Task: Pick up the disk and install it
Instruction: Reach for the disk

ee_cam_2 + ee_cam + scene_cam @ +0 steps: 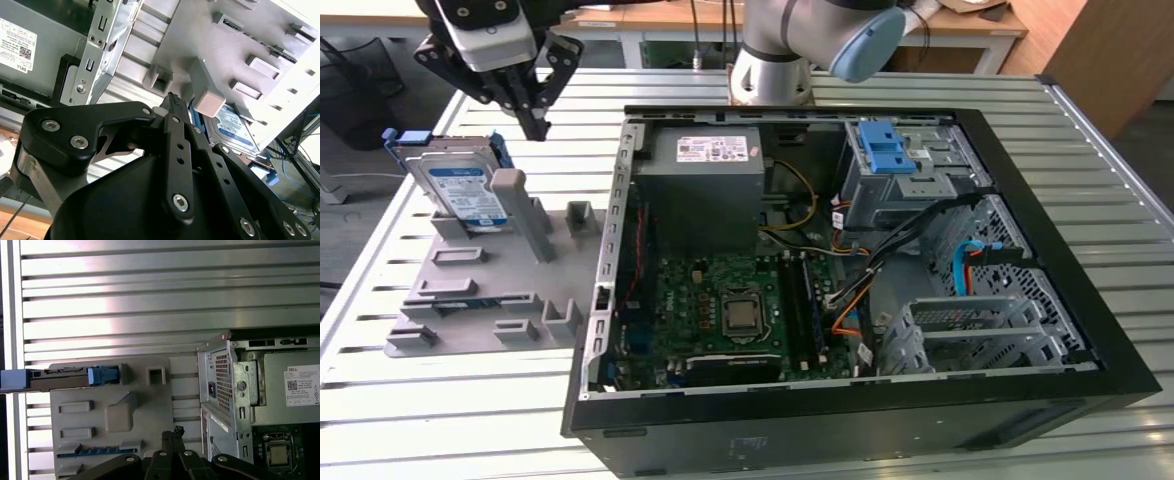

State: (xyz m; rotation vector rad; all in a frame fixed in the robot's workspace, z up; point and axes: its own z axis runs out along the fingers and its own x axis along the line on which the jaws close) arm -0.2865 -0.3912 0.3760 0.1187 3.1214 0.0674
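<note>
The disk (462, 188) stands on edge in a grey holder (467, 300) at the exterior view's left, silver with a white-and-blue label and a blue carrier frame. My gripper (534, 124) hangs above it and a little to the exterior view's right, apart from it, fingers shut together on nothing. In the first wrist view the disk (60, 378) shows edge-on, and the shut gripper (173, 433) is over the holder (145, 405). In the second wrist view the gripper (173, 100) points at the holder, with the disk's label (234, 125) beyond it.
An open black computer case (1067, 250) lies on the slatted metal table (454, 420), with the motherboard and power supply (707, 185) exposed. A grey drive bay (927, 175) with a blue latch piece (885, 150) sits at the case's far end. The arm's base (771, 75) stands behind the case.
</note>
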